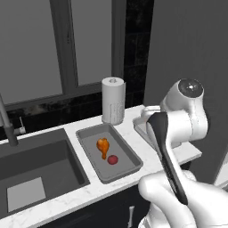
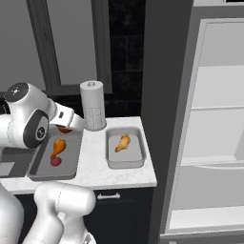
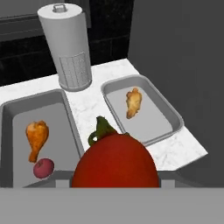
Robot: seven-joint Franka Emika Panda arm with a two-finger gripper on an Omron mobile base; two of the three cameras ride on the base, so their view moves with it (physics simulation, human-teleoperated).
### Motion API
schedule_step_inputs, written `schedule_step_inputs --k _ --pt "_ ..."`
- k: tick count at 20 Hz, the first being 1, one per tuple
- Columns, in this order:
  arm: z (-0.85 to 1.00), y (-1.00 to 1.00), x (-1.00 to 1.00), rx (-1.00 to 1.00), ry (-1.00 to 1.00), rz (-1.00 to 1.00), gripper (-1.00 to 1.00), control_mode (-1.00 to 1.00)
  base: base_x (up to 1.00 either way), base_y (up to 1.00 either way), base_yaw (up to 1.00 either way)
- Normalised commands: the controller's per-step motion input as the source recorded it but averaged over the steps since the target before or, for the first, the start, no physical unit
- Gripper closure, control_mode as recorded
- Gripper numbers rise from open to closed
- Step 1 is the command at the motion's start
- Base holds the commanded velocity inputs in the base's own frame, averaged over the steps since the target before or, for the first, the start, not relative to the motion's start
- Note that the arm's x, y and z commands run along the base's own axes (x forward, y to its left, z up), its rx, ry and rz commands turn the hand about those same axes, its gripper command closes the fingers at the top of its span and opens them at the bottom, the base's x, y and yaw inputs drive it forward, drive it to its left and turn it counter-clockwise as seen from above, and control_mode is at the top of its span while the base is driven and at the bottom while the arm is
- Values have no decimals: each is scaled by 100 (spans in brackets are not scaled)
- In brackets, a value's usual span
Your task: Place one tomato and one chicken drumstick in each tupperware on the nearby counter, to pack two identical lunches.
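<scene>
Tupperware (image 1: 129, 153) ×2 on white marbled counter (image 1: 95, 189). Left base view: nearer tray beside dark sink (image 1: 40, 167), held 1 chicken drumstick (image 1: 103, 147) and 1 small tomato (image 1: 113, 159), close together, contact not clear. Paper-towel roll (image 1: 113, 100) stood upright behind tray, near black backsplash. 2nd tray's corner (image 1: 139, 128) peeked out past white arm, rest hidden.

Right base view: left tray (image 2: 70, 164) carried drumstick (image 2: 58, 147) and tomato (image 2: 55, 162); right tray (image 2: 126, 162) carried 1 drumstick (image 2: 122, 143) alone. Roll (image 2: 92, 106) stood behind and between the 2 trays. Red patch of another tomato (image 2: 65, 129) showed under the hand, above left tray's far end. Open fridge with white shelves (image 2: 214, 157) at right.

Hand view: large stemmed tomato (image 3: 114, 161) pinched at bottom centre in gripper (image 3: 114, 181), jaws part-way apart, closed on it; fingertips themselves hidden. Below lay both trays: left (image 3: 72, 127) with drumstick (image 3: 36, 136) and tomato (image 3: 43, 168), right (image 3: 168, 113) with drumstick (image 3: 134, 102) only. Roll (image 3: 68, 48) beyond.
</scene>
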Motion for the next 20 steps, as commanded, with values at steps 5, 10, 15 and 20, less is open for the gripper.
schedule_step_inputs --k 5,10,15,20 --pt "-56 -54 100 4 10 -33 100 -100 0 0 0" --pt "-62 -72 85 20 25 -32 100 -100 0 0 0" --pt "-53 -51 57 26 20 -11 100 -100 0 0 0" --pt "-56 -9 77 6 1 -6 100 -100 0 0 0"
